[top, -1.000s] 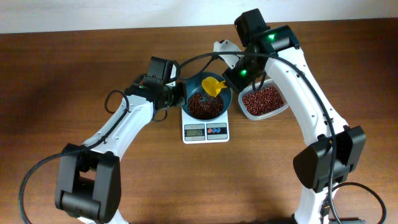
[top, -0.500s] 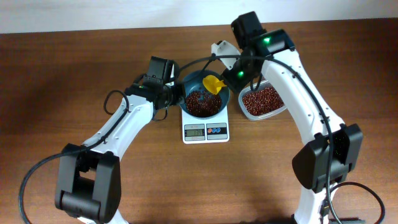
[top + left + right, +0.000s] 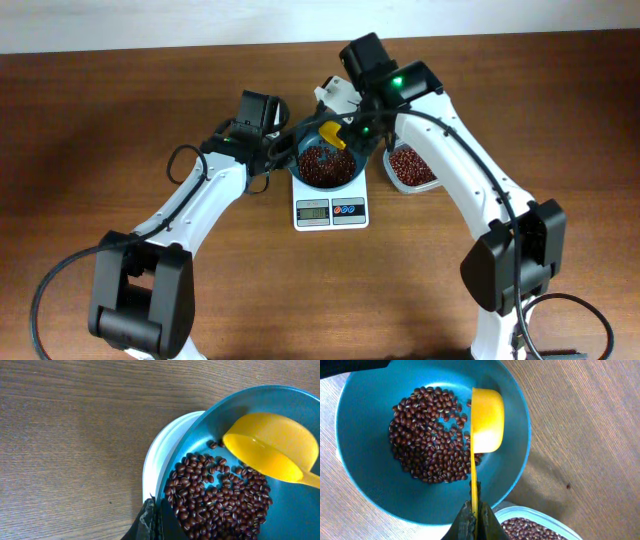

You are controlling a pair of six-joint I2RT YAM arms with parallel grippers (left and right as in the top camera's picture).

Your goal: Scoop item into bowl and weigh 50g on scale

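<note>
The teal-blue bowl [image 3: 352,172] stands on the white scale [image 3: 331,210] and holds a heap of dark red-brown beans [image 3: 322,163]. My left gripper [image 3: 283,152] is shut on the bowl's left rim [image 3: 165,485]. My right gripper [image 3: 355,128] is shut on the handle of a yellow scoop [image 3: 331,133]. The scoop [image 3: 487,420] is turned on its side over the beans [image 3: 427,440] in the bowl [image 3: 365,405]; its cup looks empty in the left wrist view [image 3: 272,445].
A clear plastic container [image 3: 409,167] with more beans stands right of the scale, partly under my right arm; its edge shows in the right wrist view [image 3: 535,522]. The scale's display [image 3: 313,211] is lit, its digits unreadable. Bare wooden table lies around.
My right arm has swung left and the scoop has rolled onto its side over the bowl. The left gripper has stayed on the rim.
</note>
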